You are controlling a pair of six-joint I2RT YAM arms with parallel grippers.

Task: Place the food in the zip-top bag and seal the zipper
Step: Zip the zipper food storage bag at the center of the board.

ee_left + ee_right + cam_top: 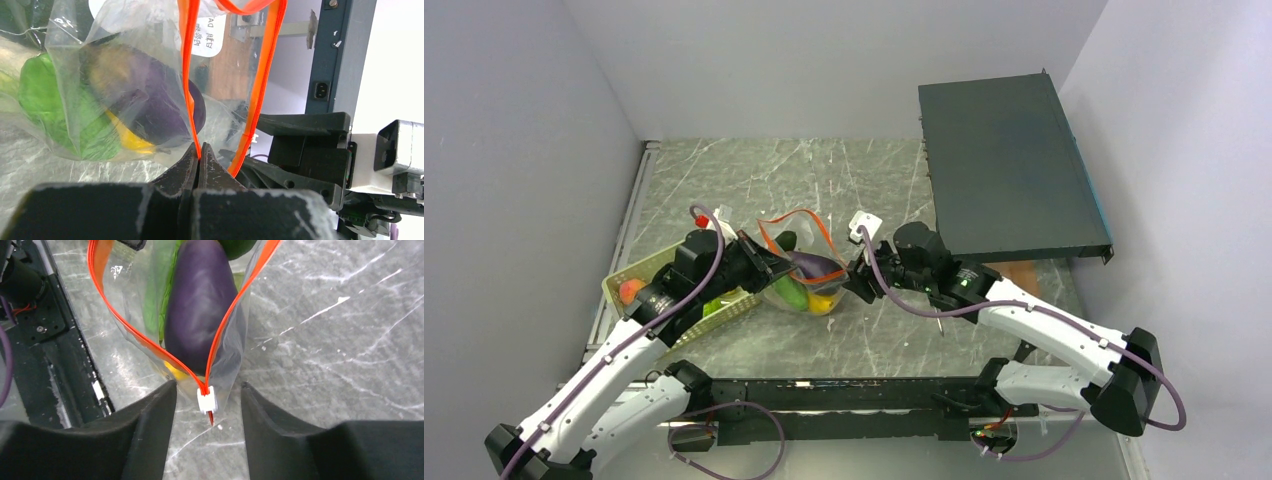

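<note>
1. From above, my left gripper (767, 266) is at the left side of the bag (796, 262). My right gripper (856, 282) is at its right side. The bag sits between them on the table (824, 180). The zipper (822, 232) makes a wide open loop just past my grippers. Inside the bag I see a green food (791, 293), a yellow food (823, 303) and a purple food (816, 266). A basket (624, 278) lies to the left of my left gripper, partly under that arm. It has an orange food (631, 290) in it.

2. From my left wrist, my left gripper (199, 159) is pinched tight on one side of the zipper (188, 100). There is no gap between the tips. The other side of the zipper runs up just to the right of my tips, and I am not holding it. The bag (150, 60) hangs open above my tips. The purple food (160, 110) is just above them to the left, with the yellow food (127, 141) below it. The green food (45, 95) is far to the left.

3. From my right wrist, my right gripper (207, 387) is wide open and holds nothing. The white slider (206, 401) sits right in the gap between my two fingers (150, 430) and touches neither one. The zipper (150, 342) spreads out from the slider in a V. The purple food (200, 305) lies in the bag (132, 295) just past the slider.
</note>
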